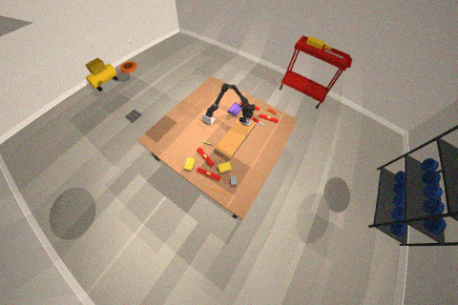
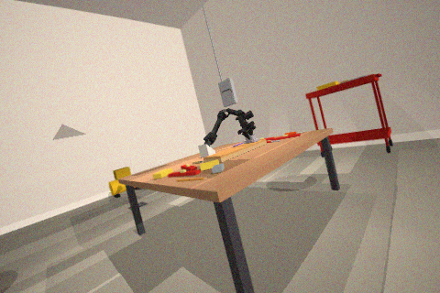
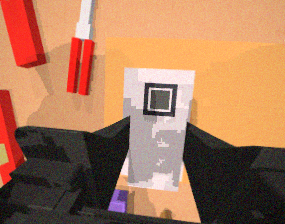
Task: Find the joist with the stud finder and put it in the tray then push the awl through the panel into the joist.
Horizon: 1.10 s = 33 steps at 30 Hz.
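My gripper (image 1: 246,121) (image 2: 249,137) (image 3: 155,120) is shut on the stud finder, a white-grey block (image 3: 157,150) with a dark square screen that shows no lit mark. The stud finder is over the back end of the orange-yellow floor panel (image 1: 235,141) (image 2: 238,149) (image 3: 233,100), near its end edge; whether it touches the panel is not clear. A purple object (image 1: 234,109) (image 3: 118,200), perhaps the tray, lies beside the arm. A thin yellow-and-dark item (image 1: 208,143), perhaps the awl, lies left of the panel. The joist is hidden.
A red-handled tool with a grey tip (image 3: 80,66) and red blocks (image 1: 268,118) (image 3: 24,32) lie near the panel's back end. Red bars (image 1: 205,156), yellow blocks (image 1: 189,164) (image 1: 224,168) and a grey block (image 1: 233,180) lie near the front of the table (image 1: 191,129).
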Each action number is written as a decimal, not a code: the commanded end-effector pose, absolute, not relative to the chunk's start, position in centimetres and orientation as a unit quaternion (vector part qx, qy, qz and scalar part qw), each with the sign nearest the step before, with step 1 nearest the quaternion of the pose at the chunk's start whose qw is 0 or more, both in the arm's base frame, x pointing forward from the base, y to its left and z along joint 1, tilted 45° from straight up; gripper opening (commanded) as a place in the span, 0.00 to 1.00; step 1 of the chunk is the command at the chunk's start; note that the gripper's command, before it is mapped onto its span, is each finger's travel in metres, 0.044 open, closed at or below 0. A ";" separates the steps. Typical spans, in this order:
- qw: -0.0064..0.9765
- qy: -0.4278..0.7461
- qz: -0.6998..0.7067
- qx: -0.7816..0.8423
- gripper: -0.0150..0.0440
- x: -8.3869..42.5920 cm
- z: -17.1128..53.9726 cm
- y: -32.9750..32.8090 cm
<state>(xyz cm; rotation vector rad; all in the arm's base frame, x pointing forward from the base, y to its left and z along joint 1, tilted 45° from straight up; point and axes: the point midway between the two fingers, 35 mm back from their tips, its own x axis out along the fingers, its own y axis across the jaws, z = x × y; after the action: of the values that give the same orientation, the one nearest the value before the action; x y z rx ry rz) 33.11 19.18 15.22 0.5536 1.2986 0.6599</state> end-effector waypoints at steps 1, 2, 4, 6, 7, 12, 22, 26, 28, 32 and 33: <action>0.712 0.586 0.298 0.250 0.25 33.1 15.2 19.2; 0.712 0.586 0.298 0.250 0.25 33.1 15.2 19.2; 0.712 0.586 0.298 0.250 0.25 33.1 15.2 19.2; 0.712 0.586 0.298 0.250 0.25 33.1 15.2 19.2; 0.712 0.586 0.298 0.250 0.25 33.1 15.2 19.2; 0.711 0.586 0.297 0.250 0.25 33.1 15.1 19.1; 0.711 0.586 0.297 0.250 0.25 33.5 13.0 17.1; 0.711 0.587 0.297 0.249 0.25 33.6 12.2 16.3; 0.711 0.587 0.296 0.249 0.25 33.7 11.8 15.9; 0.711 0.587 0.296 0.249 0.25 33.9 11.0 15.1; 0.711 0.587 0.296 0.249 0.25 33.9 10.8 14.9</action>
<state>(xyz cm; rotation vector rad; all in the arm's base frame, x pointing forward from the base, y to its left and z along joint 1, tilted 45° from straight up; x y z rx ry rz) 33.80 15.79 11.78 0.5516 1.2996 0.6590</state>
